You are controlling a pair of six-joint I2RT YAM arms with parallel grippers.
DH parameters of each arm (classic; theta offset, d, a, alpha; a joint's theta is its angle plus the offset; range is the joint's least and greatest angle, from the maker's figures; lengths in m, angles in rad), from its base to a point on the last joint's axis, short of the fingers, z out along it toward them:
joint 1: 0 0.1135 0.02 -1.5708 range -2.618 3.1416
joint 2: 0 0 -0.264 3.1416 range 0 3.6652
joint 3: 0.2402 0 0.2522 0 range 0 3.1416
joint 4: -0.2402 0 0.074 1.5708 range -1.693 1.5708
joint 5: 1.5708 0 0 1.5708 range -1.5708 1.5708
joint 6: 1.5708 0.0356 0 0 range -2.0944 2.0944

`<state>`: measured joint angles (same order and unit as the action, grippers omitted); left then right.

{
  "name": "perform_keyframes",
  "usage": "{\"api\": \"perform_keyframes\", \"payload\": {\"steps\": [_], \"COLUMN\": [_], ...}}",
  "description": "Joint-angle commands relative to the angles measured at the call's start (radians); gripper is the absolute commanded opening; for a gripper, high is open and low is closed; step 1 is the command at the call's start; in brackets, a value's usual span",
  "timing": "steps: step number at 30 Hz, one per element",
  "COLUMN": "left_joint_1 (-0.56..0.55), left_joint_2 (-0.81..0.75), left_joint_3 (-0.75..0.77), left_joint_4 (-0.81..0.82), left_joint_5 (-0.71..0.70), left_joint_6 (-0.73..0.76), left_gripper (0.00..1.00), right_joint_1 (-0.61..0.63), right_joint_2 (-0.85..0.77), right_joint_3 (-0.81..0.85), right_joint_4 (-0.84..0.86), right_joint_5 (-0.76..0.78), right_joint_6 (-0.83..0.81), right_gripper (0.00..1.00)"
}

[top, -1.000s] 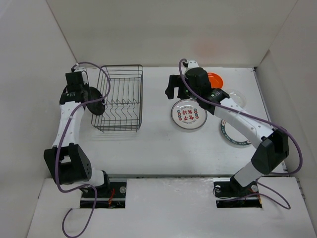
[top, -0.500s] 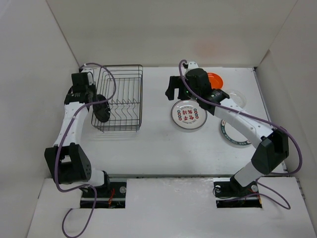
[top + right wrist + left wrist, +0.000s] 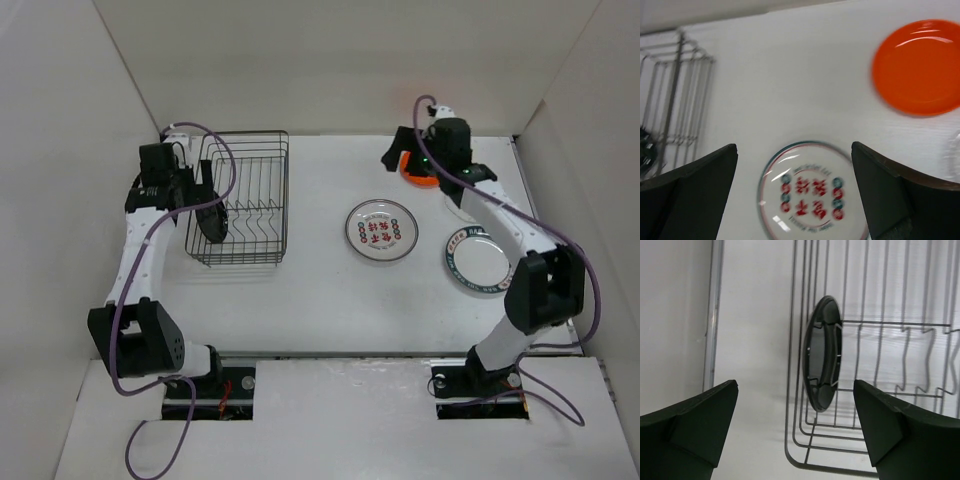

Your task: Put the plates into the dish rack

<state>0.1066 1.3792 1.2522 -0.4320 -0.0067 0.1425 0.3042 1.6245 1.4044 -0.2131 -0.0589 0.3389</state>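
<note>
Left hand point(image 3: 795, 390) spread wide; black plate point(image 3: 822, 355) on edge in the dish rack point(image 3: 285, 190), clear of both fingers.

Black plate stands upright among the wires at the rack's left side, just beyond the left hand and in line with the gap between its fingers, touching neither. Right hand point(image 3: 794, 150) also spread wide, holding nothing, hovering over the far right of the table point(image 3: 320, 300). Orange plate point(image 3: 920, 67) lies flat just off to one side of it. White plate with red characters point(image 3: 810, 192) shows flat between its fingers in the wrist view. Green-rimmed plate point(image 3: 476, 260) flat on the table, well apart from the rack.
</note>
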Motion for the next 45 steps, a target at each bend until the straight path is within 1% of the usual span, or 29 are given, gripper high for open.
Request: {"api": "perform_keyframes", "payload": {"steps": [1, 2, 3, 4, 5, 7, 10, 12, 14, 19, 21, 26, 32, 39, 41, 45], "left_joint_1": [-0.001, -0.001, -0.001, -0.001, -0.001, -0.001, -0.001, -0.001, -0.001, 0.008, 0.019, 0.030, 0.030, 0.030, 0.030, 0.030], "left_joint_2": [-0.072, -0.083, -0.083, -0.083, -0.092, -0.104, -0.117, -0.117, -0.117, -0.117, -0.117, -0.117, -0.117, -0.117, -0.117, -0.108], "left_joint_3": [0.102, 0.114, 0.133, 0.133, 0.145, 0.145, 0.136, 0.136, 0.147, 0.138, 0.138, 0.108, 0.090, 0.090, 0.090, 0.090], "left_joint_4": [-0.031, -0.042, -0.051, -0.069, -0.070, -0.079, -0.059, -0.050, -0.039, -0.048, -0.048, -0.048, -0.048, -0.048, -0.057, -0.057], "left_joint_5": [0.140, 0.175, 0.233, 0.267, 0.305, 0.399, 0.503, 0.525, 0.556, 0.565, 0.565, 0.577, 0.577, 0.587, 0.587, 0.587], "left_joint_6": [0.018, 0.019, 0.028, 0.041, 0.052, 0.075, 0.088, 0.075, 0.062, 0.080, 0.080, 0.080, 0.080, 0.080, 0.080, 0.080], "left_gripper": [1.00, 1.00, 1.00, 1.00, 1.00, 1.00, 1.00, 1.00, 1.00, 1.00, 1.00, 1.00, 1.00, 1.00, 1.00, 1.00], "right_joint_1": [-0.180, -0.209, -0.235, -0.287, -0.313, -0.371, -0.411, -0.421, -0.431, -0.432, -0.432, -0.441, -0.441, -0.459, -0.459, -0.459], "right_joint_2": [0.096, 0.163, 0.201, 0.233, 0.292, 0.351, 0.454, 0.529, 0.570, 0.635, 0.646, 0.733, 0.755, 0.847, 0.865, 0.877], "right_joint_3": [0.097, 0.123, 0.151, 0.174, 0.211, 0.243, 0.297, 0.349, 0.393, 0.504, 0.528, 0.652, 0.682, 0.806, 0.840, 0.840], "right_joint_4": [0.081, 0.081, 0.081, 0.081, 0.081, 0.081, 0.081, 0.061, 0.031, -0.032, -0.043, -0.120, -0.131, -0.252, -0.290, -0.310], "right_joint_5": [-0.182, -0.200, -0.244, -0.261, -0.284, -0.323, -0.346, -0.346, -0.363, -0.352, -0.332, -0.323, -0.268, -0.259, -0.272, -0.272], "right_joint_6": [-0.020, -0.020, -0.020, -0.020, -0.020, -0.009, 0.000, -0.021, -0.032, -0.069, -0.069, -0.069, -0.060, -0.060, -0.060, -0.060], "right_gripper": [1.00, 1.00, 1.00, 1.00, 1.00, 1.00, 0.99, 0.97, 0.97, 0.96, 0.96, 0.96, 0.96, 0.96, 0.95, 0.89]}}
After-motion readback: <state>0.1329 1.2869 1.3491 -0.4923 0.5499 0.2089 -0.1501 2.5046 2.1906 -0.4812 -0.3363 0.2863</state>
